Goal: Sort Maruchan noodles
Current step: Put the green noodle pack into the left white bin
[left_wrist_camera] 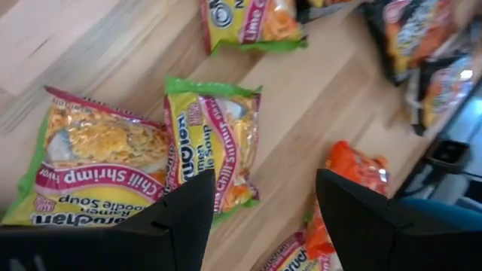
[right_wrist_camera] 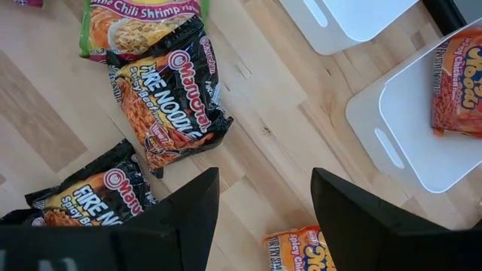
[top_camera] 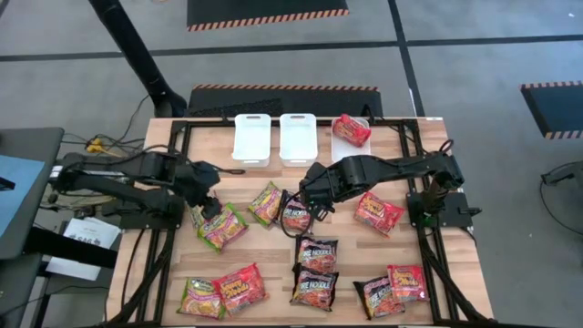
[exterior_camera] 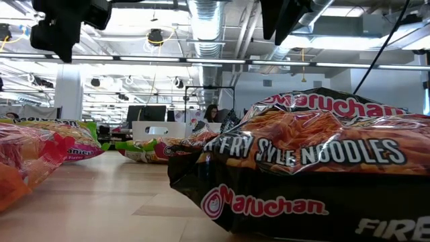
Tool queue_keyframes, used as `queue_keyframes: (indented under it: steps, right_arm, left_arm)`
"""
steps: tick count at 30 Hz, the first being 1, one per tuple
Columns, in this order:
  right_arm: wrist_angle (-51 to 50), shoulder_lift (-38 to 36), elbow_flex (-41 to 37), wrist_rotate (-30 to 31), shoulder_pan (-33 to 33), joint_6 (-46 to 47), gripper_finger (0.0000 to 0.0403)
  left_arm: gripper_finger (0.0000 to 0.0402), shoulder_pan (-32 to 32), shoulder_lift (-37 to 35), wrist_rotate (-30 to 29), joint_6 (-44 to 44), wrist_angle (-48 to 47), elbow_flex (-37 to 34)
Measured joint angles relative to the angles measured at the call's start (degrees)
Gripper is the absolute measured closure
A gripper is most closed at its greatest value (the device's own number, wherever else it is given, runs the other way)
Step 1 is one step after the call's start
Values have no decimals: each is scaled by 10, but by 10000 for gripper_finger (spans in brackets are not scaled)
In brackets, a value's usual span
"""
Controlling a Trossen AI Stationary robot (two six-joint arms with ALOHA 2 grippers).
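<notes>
Crinkly plastic Maruchan noodle packets lie scattered on the wooden table. Left gripper and right gripper hover above them, fingers spread, holding nothing.

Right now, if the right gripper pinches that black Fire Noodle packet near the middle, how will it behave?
The black Fire Noodle packet looks puffy and crinkled, so it probably dents before the right gripper bites. Its glossy film may slip. It lies flat on the wooden table, so it will likely slide, not roll.

Light: bright, even, ceiling strips | shadows: soft | glare: packet film | blur: low-view foreground
</notes>
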Motion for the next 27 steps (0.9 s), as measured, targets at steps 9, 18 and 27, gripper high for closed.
queue_keyframes:
  steps: [9, 18, 27]
  right_arm:
    - [1, 0, 0, 0, 0, 0, 168]
    - [14, 0, 0, 0, 0, -1, 168]
    - [15, 0, 0, 0, 0, -2, 168]
  left_arm:
    - [184, -73, 77, -61, -53, 0, 0]
    - [184, -129, 155, -89, -97, 2, 0]
    - [184, -159, 248, -119, -120, 19, 0]
